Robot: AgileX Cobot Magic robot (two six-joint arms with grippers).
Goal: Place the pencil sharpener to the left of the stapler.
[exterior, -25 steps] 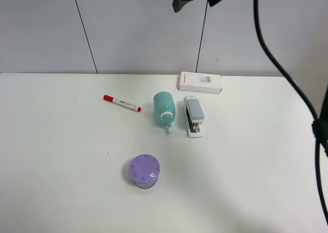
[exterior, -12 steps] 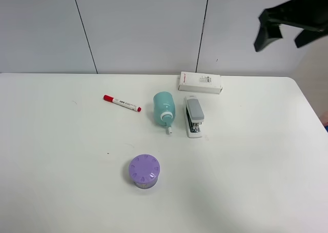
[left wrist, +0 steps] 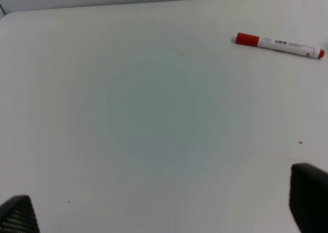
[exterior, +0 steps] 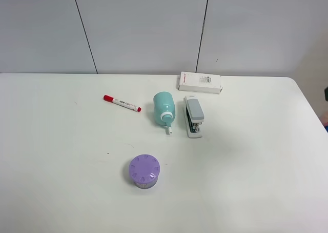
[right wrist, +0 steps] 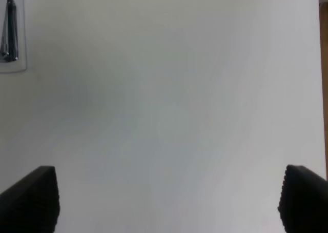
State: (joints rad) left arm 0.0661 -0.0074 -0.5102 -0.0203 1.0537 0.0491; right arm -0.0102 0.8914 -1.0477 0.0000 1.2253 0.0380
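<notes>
The teal pencil sharpener (exterior: 164, 109) lies on the white table, its white crank pointing toward the front. The grey and white stapler (exterior: 193, 116) lies just to its right, a narrow gap apart. The right wrist view catches only one end of the stapler (right wrist: 10, 33), at the picture's edge. My right gripper (right wrist: 167, 199) is open over bare table, its fingers far apart and holding nothing. Above bare table near a red marker, my left gripper (left wrist: 164, 207) is open and also holds nothing. Neither gripper appears in the exterior high view.
A red-capped marker (exterior: 122, 103) lies left of the sharpener and also shows as the marker (left wrist: 279, 45) in the left wrist view. A purple round container (exterior: 144, 171) stands nearer the front. A flat white box (exterior: 200, 82) lies behind the stapler.
The dark right arm swung from the top middle to the upper right and then out of the exterior view. Nothing on the table has moved.
</notes>
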